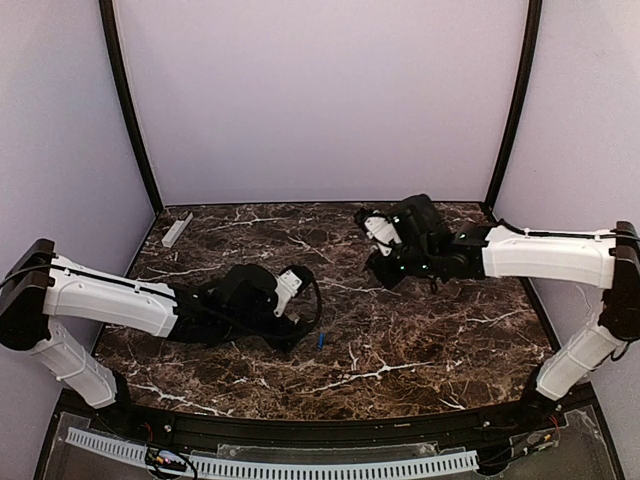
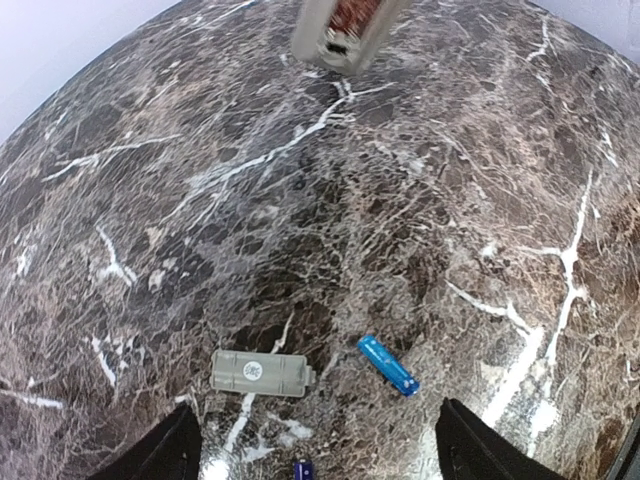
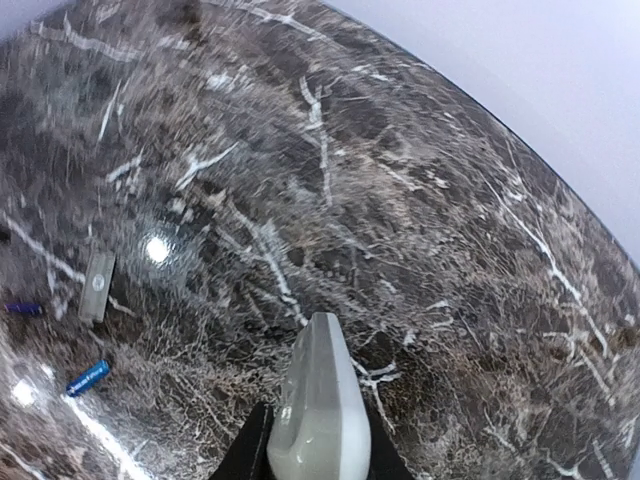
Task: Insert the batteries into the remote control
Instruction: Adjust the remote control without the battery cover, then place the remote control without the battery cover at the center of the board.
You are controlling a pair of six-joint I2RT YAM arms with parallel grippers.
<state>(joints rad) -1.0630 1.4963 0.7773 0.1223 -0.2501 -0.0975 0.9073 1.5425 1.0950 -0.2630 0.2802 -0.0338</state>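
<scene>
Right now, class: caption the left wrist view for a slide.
Open left gripper above a blue battery and grey cover on marble table.

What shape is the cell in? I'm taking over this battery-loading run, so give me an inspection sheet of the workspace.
Surface: dark marble table with white veins and glare spots.
Job's things: remote control held in the right gripper; two batteries lie loose, one in full view, the other cut off by the frame edge.
Clutter: small grey piece beside the batteries; pale grey bar at the far left corner.
Grippers: left gripper open above the batteries; right gripper shut on the remote control.
Cables: black cable looping at the left wrist.
Surroundings: lilac walls, black posts.
</scene>
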